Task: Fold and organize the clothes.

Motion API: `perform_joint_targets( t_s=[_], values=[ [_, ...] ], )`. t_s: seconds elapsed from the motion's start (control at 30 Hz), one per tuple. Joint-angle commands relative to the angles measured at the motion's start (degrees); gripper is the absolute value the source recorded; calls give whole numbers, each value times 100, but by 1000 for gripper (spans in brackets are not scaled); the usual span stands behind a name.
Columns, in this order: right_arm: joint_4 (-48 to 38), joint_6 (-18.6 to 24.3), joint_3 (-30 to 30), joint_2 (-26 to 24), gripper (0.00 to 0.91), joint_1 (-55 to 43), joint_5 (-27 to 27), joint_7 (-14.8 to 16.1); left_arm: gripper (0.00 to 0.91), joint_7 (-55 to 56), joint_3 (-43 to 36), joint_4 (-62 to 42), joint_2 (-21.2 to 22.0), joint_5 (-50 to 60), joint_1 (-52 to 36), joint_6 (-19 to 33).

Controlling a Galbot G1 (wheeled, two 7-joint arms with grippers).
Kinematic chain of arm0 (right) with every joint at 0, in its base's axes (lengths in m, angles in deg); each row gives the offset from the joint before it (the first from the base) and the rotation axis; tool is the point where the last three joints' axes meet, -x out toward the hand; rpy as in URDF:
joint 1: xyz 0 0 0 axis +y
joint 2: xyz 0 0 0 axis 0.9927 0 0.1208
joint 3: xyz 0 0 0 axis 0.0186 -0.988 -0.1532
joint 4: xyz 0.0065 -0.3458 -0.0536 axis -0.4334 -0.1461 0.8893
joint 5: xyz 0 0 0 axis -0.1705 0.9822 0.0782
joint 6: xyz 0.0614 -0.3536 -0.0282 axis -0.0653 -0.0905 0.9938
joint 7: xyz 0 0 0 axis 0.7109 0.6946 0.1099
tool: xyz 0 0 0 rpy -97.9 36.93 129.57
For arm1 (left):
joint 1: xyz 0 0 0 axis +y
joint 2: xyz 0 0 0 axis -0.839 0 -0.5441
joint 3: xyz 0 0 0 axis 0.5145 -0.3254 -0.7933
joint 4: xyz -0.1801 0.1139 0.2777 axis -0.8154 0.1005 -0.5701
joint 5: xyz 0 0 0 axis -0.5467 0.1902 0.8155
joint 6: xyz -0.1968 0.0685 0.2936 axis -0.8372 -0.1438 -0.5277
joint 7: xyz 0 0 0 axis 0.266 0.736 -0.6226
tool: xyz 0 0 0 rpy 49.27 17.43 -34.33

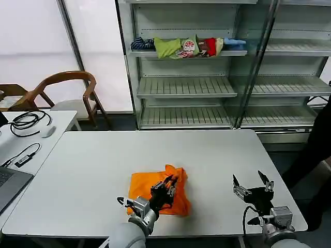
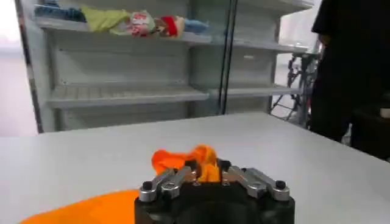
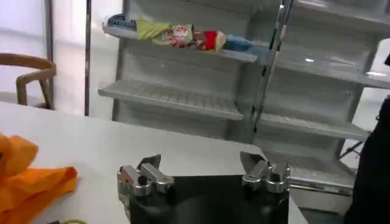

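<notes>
Left pincer pinches the orange T-shirt (lettering hidden); right pincer gapes empty.

Our left gripper reaches forward low at the near edge, fingers pinched together on the shirt. Our right gripper hovers well apart to the right, fingers spread wide, holding nothing.

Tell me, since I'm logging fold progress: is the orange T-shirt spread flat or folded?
Folded over into a compact bundle: the orange T-shirt shows doubled layers, one edge pinched up in the left gripper.
</notes>
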Motion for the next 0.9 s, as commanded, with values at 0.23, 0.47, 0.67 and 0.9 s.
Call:
perform_joint_targets(
  t_s=[0.23,0.47,0.67,0.9],
  values=[
    [-83,8,-120,-5,907,-172,-6,27,907,-399,1012,835,-393,-296,115,647],
    [-120,44,-190,28,907,-346,-19,76,907,742,1619,1188,-896,-510,920,-294],
    [-155,68,-216,86,907,-360,-6,85,907,1389,1448,846,-609,-846,1356,-677],
    [-149,68,-203,91,907,-291,16,74,907,1885,1278,236,-335,-1224,1105,-416]
  ],
)
